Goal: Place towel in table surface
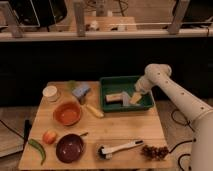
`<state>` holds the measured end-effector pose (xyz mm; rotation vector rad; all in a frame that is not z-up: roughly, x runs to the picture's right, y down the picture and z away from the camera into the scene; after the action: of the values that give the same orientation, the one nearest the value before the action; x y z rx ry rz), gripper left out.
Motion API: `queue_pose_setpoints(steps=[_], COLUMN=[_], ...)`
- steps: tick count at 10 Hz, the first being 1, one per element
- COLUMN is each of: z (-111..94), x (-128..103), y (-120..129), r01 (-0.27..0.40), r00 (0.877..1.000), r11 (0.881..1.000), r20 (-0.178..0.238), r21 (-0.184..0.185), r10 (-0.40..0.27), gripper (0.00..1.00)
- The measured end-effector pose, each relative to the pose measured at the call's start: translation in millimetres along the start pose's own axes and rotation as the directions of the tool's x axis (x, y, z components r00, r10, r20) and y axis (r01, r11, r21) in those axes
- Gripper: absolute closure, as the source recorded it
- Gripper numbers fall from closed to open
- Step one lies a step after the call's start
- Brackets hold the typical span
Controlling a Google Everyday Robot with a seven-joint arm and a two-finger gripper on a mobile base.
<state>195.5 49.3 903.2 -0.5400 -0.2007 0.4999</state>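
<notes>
White arm (pixel 176 96) extends left, claw (pixel 136 95) low, pointing down.

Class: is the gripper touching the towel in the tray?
Cannot tell. In the camera view the gripper overlaps the towel inside the tray; neither contact nor gap shows.
</notes>
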Motion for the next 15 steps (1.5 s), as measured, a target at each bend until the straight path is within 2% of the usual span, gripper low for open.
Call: queue_pose_setpoints(steps=[4, 15], z=[13, 50], x=[2, 10], y=[5, 18], r01=[-0.032, -0.058], r00=[0.999, 0.998], r11=[0.999, 0.997], r20=[0.010, 0.000], r21=[0.000, -0.057], r10=[0.032, 0.058], gripper=[0.20, 0.20])
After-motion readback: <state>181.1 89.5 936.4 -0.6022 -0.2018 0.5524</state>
